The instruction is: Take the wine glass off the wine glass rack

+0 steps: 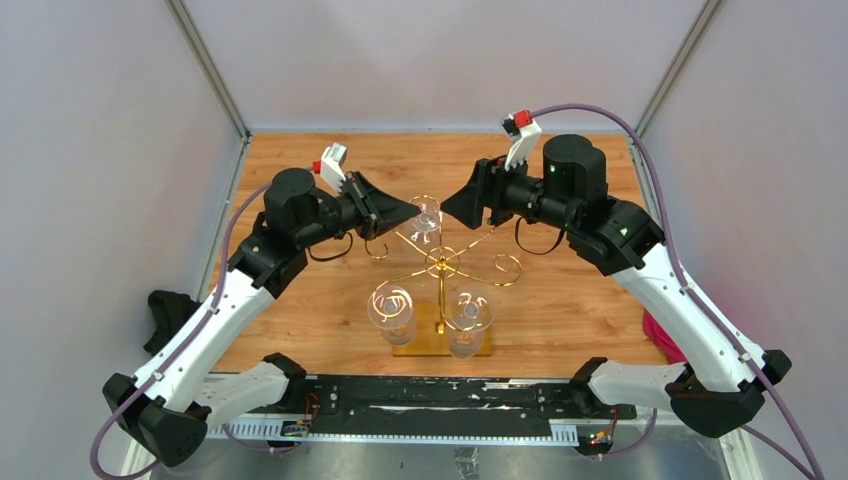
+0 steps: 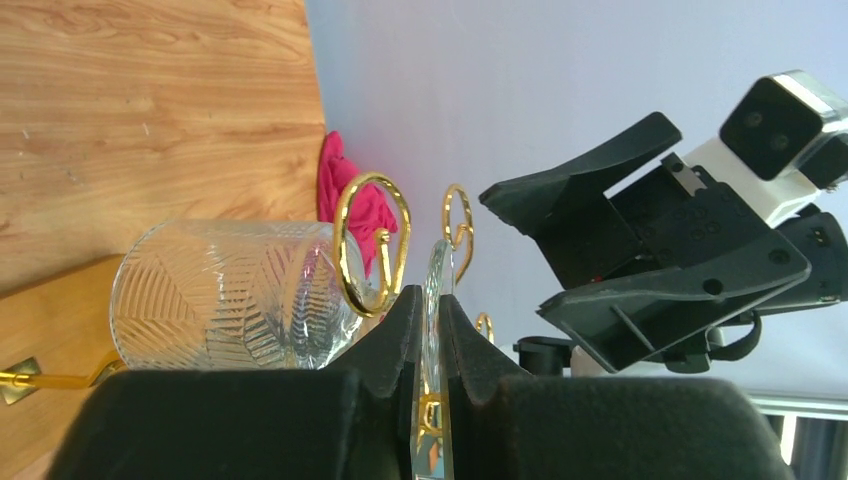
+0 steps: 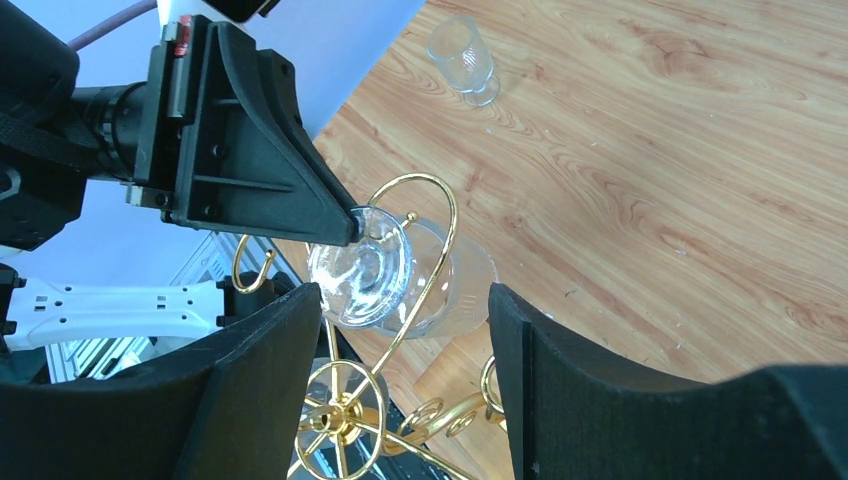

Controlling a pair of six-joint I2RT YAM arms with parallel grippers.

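Note:
The gold wire wine glass rack [image 1: 440, 262] stands on its wooden base [image 1: 425, 345] mid-table. A clear patterned wine glass [image 1: 426, 214] hangs upside down in a curled arm at the rack's far side. My left gripper [image 1: 411, 213] is shut on the edge of its flat foot, seen edge-on in the left wrist view [image 2: 437, 285] between the fingertips, with the bowl [image 2: 225, 295] to the left. My right gripper [image 1: 452, 207] is open just right of the glass. In the right wrist view its fingers [image 3: 262, 385] flank the glass foot [image 3: 360, 265] without touching.
Two more glasses [image 1: 390, 308] [image 1: 468, 312] hang on the rack's near side. Another glass [image 3: 462, 52] stands on the table in the right wrist view. A pink cloth [image 1: 660, 335] lies at the table's right edge. Grey walls enclose the table.

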